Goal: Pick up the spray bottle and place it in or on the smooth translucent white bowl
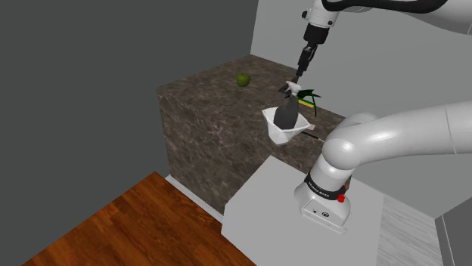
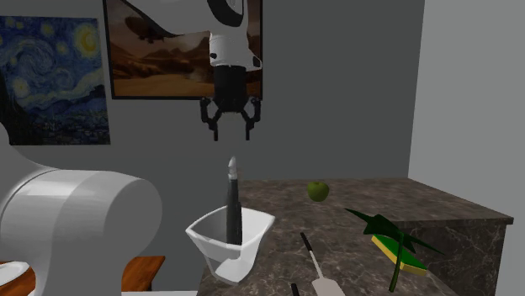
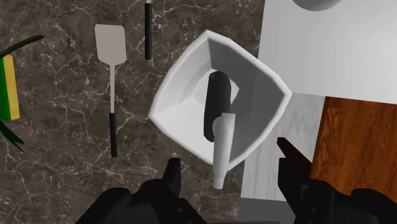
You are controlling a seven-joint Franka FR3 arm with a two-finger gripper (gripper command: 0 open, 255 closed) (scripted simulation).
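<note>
The spray bottle (image 2: 233, 207), dark-bodied with a pale grey top, stands upright inside the white bowl (image 2: 212, 240) on the dark marble counter. In the shoulder view the bottle (image 1: 287, 112) rises out of the bowl (image 1: 284, 131) at the counter's near edge. My gripper (image 2: 228, 132) hangs open well above the bottle's top, holding nothing. In the wrist view the bottle (image 3: 217, 114) leans in the bowl (image 3: 184, 95) straight below, between my spread fingers (image 3: 173, 175).
A green apple (image 2: 317, 191) sits farther back on the counter (image 2: 454, 214). A yellow-green sponge with dark leaves (image 2: 397, 247) lies to the second exterior view's right. A spatula (image 3: 112, 70) and a dark stick (image 3: 147, 30) lie beside the bowl. Wooden floor (image 1: 113, 227) lies below.
</note>
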